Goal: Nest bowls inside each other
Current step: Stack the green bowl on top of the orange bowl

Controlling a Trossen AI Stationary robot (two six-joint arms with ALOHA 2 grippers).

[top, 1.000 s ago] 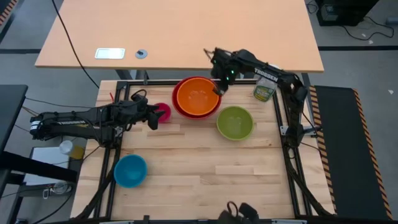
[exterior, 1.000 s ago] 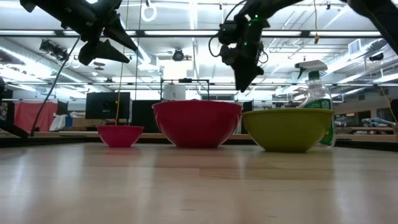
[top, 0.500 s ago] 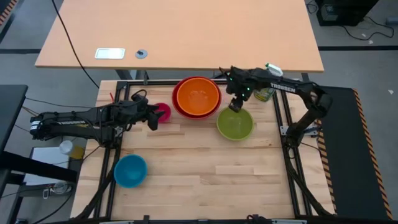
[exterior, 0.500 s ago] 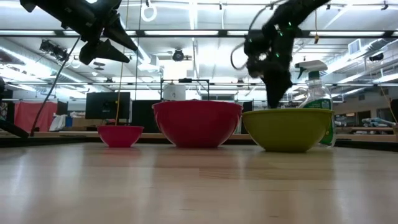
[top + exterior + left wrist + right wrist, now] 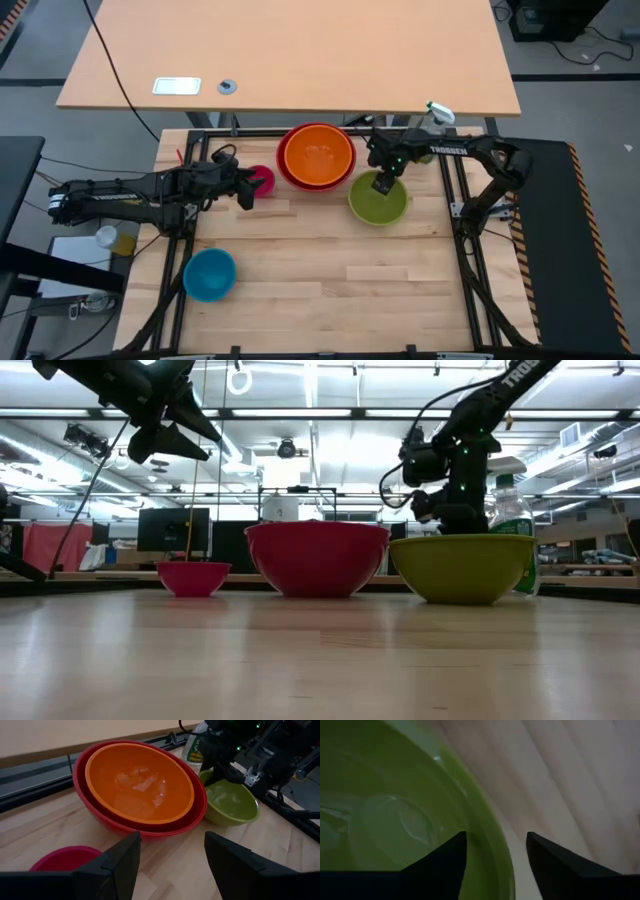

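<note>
The orange bowl [image 5: 318, 155] sits nested in the red bowl [image 5: 285, 172] at the table's far middle. To its right, the lime green bowl [image 5: 385, 205] rests on its base. My right gripper [image 5: 495, 852] points down over the green bowl's far rim [image 5: 492, 837], open. One finger is inside the rim and one outside, and neither touches it. The pink bowl [image 5: 265, 178] stands left of the red one. My left gripper [image 5: 248, 190] hovers open beside it, above the table. The blue bowl [image 5: 209, 274] stands alone at the near left.
A clear spray bottle [image 5: 428, 140] stands at the far right, just behind the green bowl and close to my right arm. The black frame rail [image 5: 455, 190] runs along the table's right edge. Bare wood spreads across the table's near half [image 5: 340, 280].
My right gripper has gone from above the orange bowl's far right rim toward the table's right and near side. It has sunk until its fingers dip at the green bowl's far rim. The bowls have not moved.
</note>
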